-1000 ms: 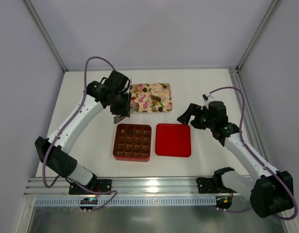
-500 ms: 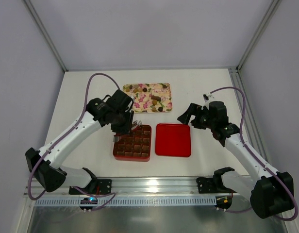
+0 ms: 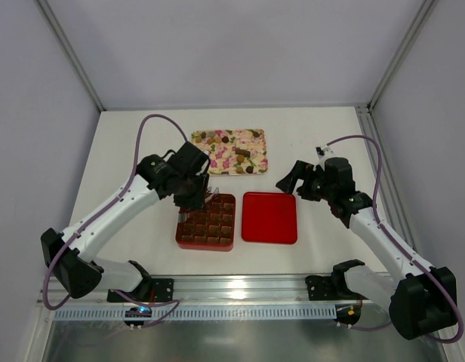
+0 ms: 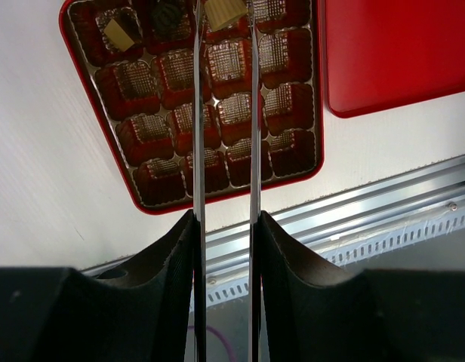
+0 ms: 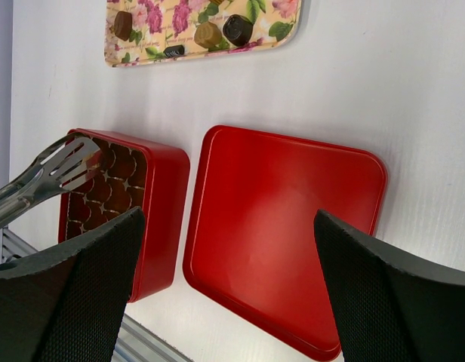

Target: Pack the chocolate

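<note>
Left wrist view: left tool (image 4: 223,34) was parted around a pale chocolate piece (image 4: 226,10) in red box (image 4: 287,102), upper ctr of frame. Empty right tool (image 5: 229,226) was held spread. If off-ctr, piece could be lodged across a divider. Other pcs (image 5: 208,34) were seen on tray (image 5: 153,23).

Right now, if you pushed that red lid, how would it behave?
The lid looks flat and stiff, so it would probably slide rather than tip. Its glossy surface and low rim may make it slippery to pinch.
</note>
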You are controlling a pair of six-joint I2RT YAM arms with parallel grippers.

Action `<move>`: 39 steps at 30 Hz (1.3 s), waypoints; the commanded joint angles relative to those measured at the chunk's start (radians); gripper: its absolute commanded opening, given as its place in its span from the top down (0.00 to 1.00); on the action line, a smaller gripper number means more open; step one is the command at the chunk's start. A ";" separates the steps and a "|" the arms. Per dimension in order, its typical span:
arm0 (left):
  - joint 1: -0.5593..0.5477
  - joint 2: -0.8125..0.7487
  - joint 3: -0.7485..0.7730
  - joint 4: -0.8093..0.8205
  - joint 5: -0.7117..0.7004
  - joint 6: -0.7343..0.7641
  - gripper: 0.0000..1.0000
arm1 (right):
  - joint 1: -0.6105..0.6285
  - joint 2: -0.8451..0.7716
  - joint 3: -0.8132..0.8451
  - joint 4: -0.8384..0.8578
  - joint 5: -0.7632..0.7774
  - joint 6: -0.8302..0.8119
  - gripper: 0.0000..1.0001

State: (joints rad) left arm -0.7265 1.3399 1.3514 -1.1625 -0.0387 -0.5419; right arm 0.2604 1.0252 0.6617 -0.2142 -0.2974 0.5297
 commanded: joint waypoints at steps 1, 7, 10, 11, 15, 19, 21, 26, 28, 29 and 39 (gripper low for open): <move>-0.005 -0.002 -0.006 0.030 -0.018 -0.001 0.64 | 0.005 -0.020 -0.005 0.032 0.012 0.007 0.07; -0.005 -0.001 -0.011 0.032 -0.020 -0.003 0.63 | 0.005 -0.019 -0.008 0.035 0.012 0.007 0.07; -0.007 0.002 -0.009 0.035 -0.020 -0.001 0.62 | 0.005 -0.022 -0.008 0.033 0.011 0.007 0.07; -0.007 0.004 -0.008 0.034 -0.018 -0.001 0.62 | 0.005 -0.022 -0.008 0.033 0.012 0.007 0.07; -0.010 0.008 -0.008 0.034 -0.017 -0.001 0.62 | 0.005 -0.022 -0.008 0.032 0.012 0.006 0.07; -0.014 0.012 -0.003 0.035 -0.017 0.000 0.61 | 0.005 -0.024 -0.008 0.032 0.012 0.006 0.07; -0.017 0.015 -0.001 0.032 -0.018 0.000 0.61 | 0.005 -0.022 -0.008 0.032 0.011 0.006 0.07; -0.019 0.016 0.005 0.029 -0.020 -0.001 0.60 | 0.005 -0.022 -0.008 0.033 0.009 0.006 0.07; -0.019 0.015 0.012 0.024 -0.026 -0.001 0.60 | 0.005 -0.019 -0.007 0.035 0.006 0.006 0.07; -0.019 0.012 0.028 0.023 -0.030 -0.004 0.60 | 0.005 -0.019 -0.007 0.032 0.007 0.004 0.07; 0.004 0.137 0.268 -0.002 -0.076 0.060 0.59 | 0.005 -0.017 0.013 0.022 0.000 -0.005 0.07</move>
State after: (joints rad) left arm -0.7357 1.4349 1.5482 -1.1782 -0.0875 -0.5198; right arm 0.2604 1.0252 0.6559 -0.2134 -0.2981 0.5289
